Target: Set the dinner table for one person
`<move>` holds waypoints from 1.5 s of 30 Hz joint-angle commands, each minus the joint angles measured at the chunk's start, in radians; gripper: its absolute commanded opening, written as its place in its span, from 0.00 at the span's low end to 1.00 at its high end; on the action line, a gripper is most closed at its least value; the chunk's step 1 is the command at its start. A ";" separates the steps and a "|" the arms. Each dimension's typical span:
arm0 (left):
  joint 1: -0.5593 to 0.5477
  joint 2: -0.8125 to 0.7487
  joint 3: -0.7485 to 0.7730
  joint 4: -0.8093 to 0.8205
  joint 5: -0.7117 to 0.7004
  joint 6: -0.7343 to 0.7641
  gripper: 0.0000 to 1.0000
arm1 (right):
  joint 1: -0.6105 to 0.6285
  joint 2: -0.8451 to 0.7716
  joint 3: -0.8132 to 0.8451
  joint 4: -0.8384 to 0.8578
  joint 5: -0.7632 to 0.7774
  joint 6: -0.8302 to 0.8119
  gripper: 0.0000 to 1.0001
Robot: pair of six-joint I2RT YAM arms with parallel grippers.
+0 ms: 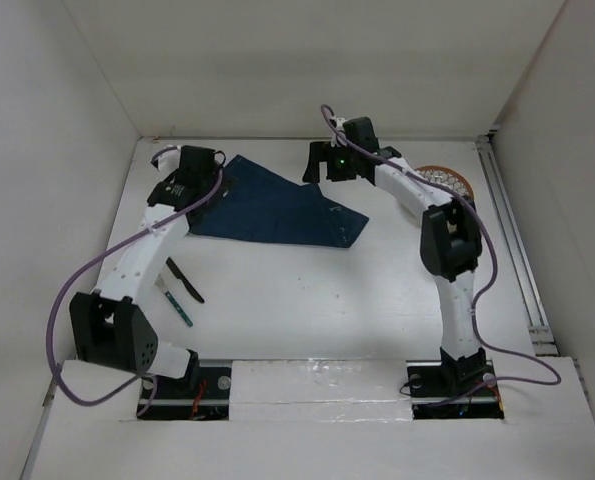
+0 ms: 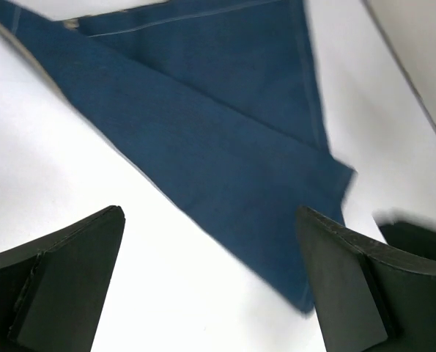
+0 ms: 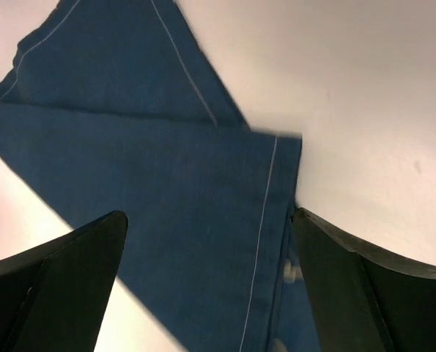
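At the far left of my overhead view, a black-handled knife point(image 1: 185, 279) and a teal-handled utensil point(image 1: 175, 300) lie side by side on the dinner table point(image 1: 307, 300), the white top that spans the whole workspace under both arms. Just beyond them the left gripper point(image 1: 209, 168) hovers with its jaws wide apart and nothing between them, right at the far-left corner of the folded blue placemat point(image 1: 277, 205). The placemat's long axis runs diagonally from far-left to near-right. The right gripper point(image 1: 324, 166), equally spread and empty, hangs over its far edge. Each arm sits at one end, so I judge neither nearer. A round orange-rimmed dish point(image 1: 447, 180) waits farthest right.
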 commanded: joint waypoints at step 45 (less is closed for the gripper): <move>0.019 -0.492 -0.315 0.041 0.323 0.467 0.99 | -0.033 0.123 0.206 0.041 -0.208 -0.075 0.05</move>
